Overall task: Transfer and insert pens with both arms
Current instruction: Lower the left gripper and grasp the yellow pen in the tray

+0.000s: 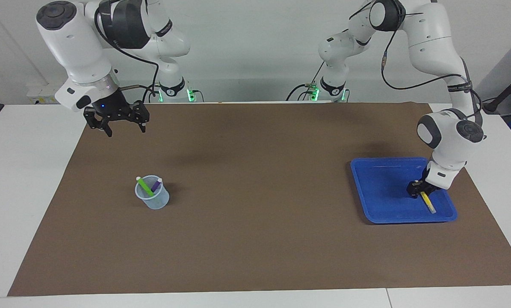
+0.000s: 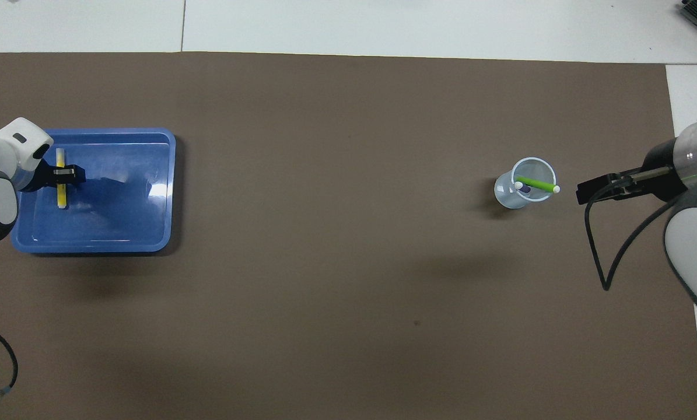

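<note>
A yellow pen (image 1: 429, 203) (image 2: 61, 195) lies in the blue tray (image 1: 379, 188) (image 2: 121, 198). My left gripper (image 1: 420, 191) (image 2: 62, 173) is down in the tray with its fingers closing around the pen's upper part. The green pen (image 1: 145, 187) (image 2: 535, 184) and the purple pen (image 1: 156, 185) (image 2: 524, 188) stand tilted in a clear cup (image 1: 152, 199) (image 2: 508, 195). Open and holding nothing, my right gripper (image 1: 126, 131) (image 2: 584, 192) hangs over the brown mat at the right arm's end.
A brown mat (image 1: 255, 214) covers most of the white table. The tray sits at the left arm's end and the cup toward the right arm's end. A black cable (image 2: 596, 245) loops down from the right wrist.
</note>
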`<state>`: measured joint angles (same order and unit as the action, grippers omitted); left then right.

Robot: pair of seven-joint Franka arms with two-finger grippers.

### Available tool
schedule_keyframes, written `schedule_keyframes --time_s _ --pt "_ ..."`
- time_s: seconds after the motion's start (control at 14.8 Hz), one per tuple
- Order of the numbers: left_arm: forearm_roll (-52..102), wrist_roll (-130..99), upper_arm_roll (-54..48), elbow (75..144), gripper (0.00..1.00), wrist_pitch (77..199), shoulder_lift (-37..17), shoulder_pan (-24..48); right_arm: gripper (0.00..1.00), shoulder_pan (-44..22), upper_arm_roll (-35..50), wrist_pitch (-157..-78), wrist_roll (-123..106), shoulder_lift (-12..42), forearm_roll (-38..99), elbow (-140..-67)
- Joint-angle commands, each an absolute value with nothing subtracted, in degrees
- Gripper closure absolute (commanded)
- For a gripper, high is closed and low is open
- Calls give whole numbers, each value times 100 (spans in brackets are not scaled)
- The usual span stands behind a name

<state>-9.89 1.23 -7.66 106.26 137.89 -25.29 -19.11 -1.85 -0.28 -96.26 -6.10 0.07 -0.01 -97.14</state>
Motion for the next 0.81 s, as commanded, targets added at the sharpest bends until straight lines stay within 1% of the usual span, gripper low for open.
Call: schedule_keyframes --time_s 0.0,0.07,0.13,0.47,0.74 --pt "-932 237 -782 10881 85 13852 -2435 -1978 0 -114 9 -9300 -721 -53 0 -9738" --pt "-932 237 -782 10872 95 13852 -2435 -1969 0 -114 17 -9168 -721 -53 0 -9721" --pt "-932 229 -782 10872 100 13852 -2435 -1977 0 -123 18 -9089 -712 -44 9 -9686" --pt "-757 176 -800 10688 100 13721 -2470 -1925 0 -141 26 -9035 -721 97 9 -9448" --pt "314 19 -791 9784 100 12729 -2558 -1820 0 -62 -26 -8798 -721 184 272 -9247"
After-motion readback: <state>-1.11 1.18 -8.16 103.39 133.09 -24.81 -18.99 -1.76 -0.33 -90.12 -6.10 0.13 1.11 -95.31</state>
